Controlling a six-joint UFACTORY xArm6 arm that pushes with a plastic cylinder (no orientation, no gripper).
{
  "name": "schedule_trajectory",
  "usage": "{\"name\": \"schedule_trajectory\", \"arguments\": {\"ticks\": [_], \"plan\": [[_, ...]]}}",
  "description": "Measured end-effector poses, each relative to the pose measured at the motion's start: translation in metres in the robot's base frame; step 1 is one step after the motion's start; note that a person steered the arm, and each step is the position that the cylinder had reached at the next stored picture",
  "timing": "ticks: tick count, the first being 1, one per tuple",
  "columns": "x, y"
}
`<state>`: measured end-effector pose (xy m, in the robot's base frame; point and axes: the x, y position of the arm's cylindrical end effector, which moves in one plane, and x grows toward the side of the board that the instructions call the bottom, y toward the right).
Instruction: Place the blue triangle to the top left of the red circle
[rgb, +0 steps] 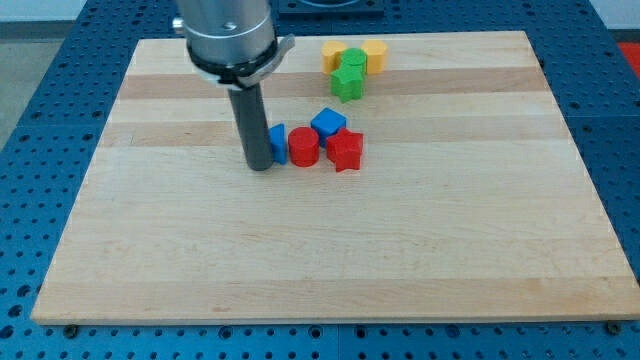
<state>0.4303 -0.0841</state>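
The blue triangle (277, 142) lies just left of the red circle (304, 147), touching or nearly touching it, and is partly hidden behind my rod. My tip (259, 166) rests on the board against the triangle's left side. A blue cube (328, 123) sits at the circle's upper right and a red star (346, 150) at its right.
Near the board's top edge stand a green block (348, 77) and yellow blocks (353, 55) in a cluster. The wooden board (330, 260) lies on a blue perforated table.
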Motion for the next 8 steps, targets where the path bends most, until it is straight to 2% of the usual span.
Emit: {"name": "schedule_trajectory", "arguments": {"ticks": [1,2,3,4,6,7,8], "plan": [[-0.024,0.004],[-0.028,0.000],[-0.043,-0.020],[-0.092,-0.019],[-0.181,0.018],[-0.219,0.041],[-0.237,0.052]]}}
